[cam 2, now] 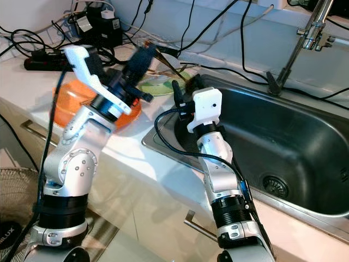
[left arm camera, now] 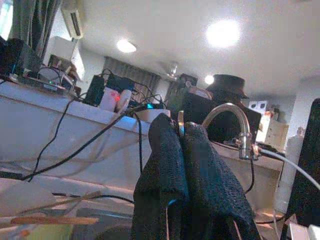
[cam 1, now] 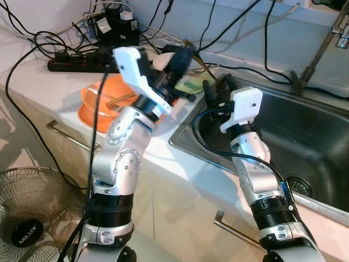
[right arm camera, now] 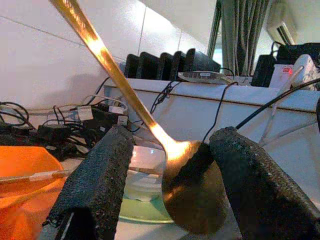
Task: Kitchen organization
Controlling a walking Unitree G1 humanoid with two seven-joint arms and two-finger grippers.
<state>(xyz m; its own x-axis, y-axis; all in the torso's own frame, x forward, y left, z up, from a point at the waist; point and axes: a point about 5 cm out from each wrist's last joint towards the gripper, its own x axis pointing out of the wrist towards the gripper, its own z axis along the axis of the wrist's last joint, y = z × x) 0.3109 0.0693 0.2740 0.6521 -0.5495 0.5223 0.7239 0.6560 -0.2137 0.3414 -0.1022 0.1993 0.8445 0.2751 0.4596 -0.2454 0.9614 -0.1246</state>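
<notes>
A long gold spoon (right arm camera: 186, 200) slants across the counter's edge by the sink. My left gripper (cam 1: 182, 55) is raised over the counter and shut on the thin handle end, which shows between its black fingers (left arm camera: 165, 150). The handle runs down to the bowl of the spoon, which lies between the fingers of my right gripper (right arm camera: 175, 135). My right gripper (cam 1: 218, 82) is open at the sink's left end, its pads on either side of the bowl and not closed on it.
Stacked orange bowls (cam 1: 92, 103) with a wooden stick across them sit behind my left arm. A green plate (cam 1: 192, 85) lies beside the steel sink (cam 1: 322, 131); the faucet (cam 1: 327, 43) stands far right. Cables and a power strip (cam 1: 71, 64) crowd the back. A fan (cam 1: 27, 218) stands on the floor.
</notes>
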